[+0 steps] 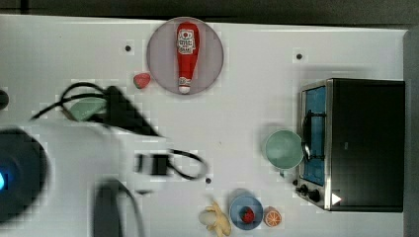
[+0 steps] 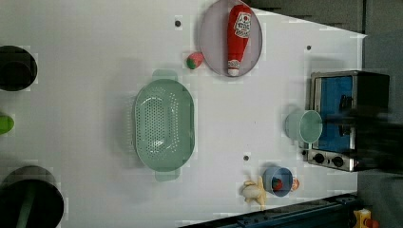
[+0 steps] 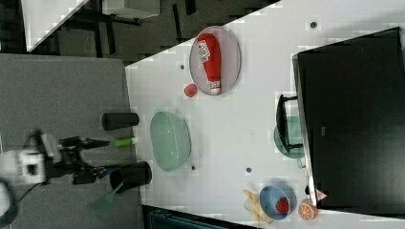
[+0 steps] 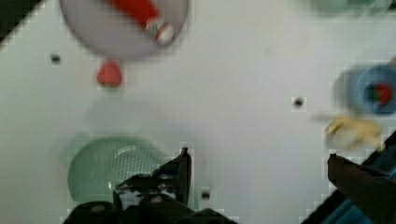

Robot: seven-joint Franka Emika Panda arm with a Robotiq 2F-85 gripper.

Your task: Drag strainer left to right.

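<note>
Gripper (image 4: 259, 161), jaws spread wide and empty, hangs above the strainer (image 4: 109, 170), one finger over its rim; judged the approach step, descent and hooking come next.

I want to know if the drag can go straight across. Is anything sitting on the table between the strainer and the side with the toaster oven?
In the left view, the table to the right of the strainer is bare until the teal cup in front of the toaster oven. The plate with the ketchup bottle and the strawberry lie off that line.
</note>
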